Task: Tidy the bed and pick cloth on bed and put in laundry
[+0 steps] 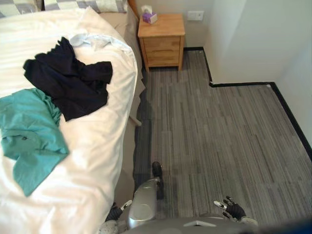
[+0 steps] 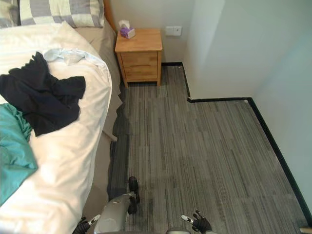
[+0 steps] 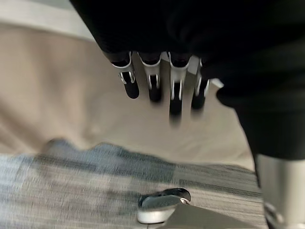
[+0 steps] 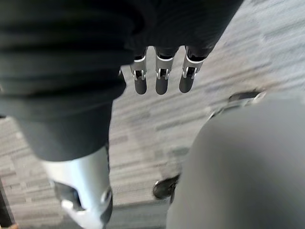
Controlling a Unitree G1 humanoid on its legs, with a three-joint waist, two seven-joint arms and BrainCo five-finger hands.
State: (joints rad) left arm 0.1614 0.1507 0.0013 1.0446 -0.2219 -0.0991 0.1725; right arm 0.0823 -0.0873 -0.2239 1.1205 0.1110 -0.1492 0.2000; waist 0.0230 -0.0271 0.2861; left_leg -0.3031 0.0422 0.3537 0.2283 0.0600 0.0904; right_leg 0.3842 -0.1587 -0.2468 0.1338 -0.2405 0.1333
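A black garment (image 1: 68, 80) lies crumpled on the white bed (image 1: 92, 161), and a teal shirt (image 1: 29, 136) is spread just nearer on the left. A light blue cloth (image 1: 95, 41) sits by the pillows. My left hand (image 1: 117, 210) hangs low beside the bed's side, its fingers (image 3: 152, 86) relaxed and holding nothing. My right hand (image 1: 234, 209) hangs over the grey carpet at the lower right, its fingers (image 4: 162, 78) straight and empty. Both hands are well short of the clothes.
A wooden nightstand (image 1: 162, 41) with a tissue box (image 1: 148, 16) stands by the bed's head. Checked pillows (image 2: 61, 12) lie at the top. A white wall corner (image 1: 243, 44) juts out at the right. Grey striped carpet (image 1: 214, 136) spreads between bed and wall.
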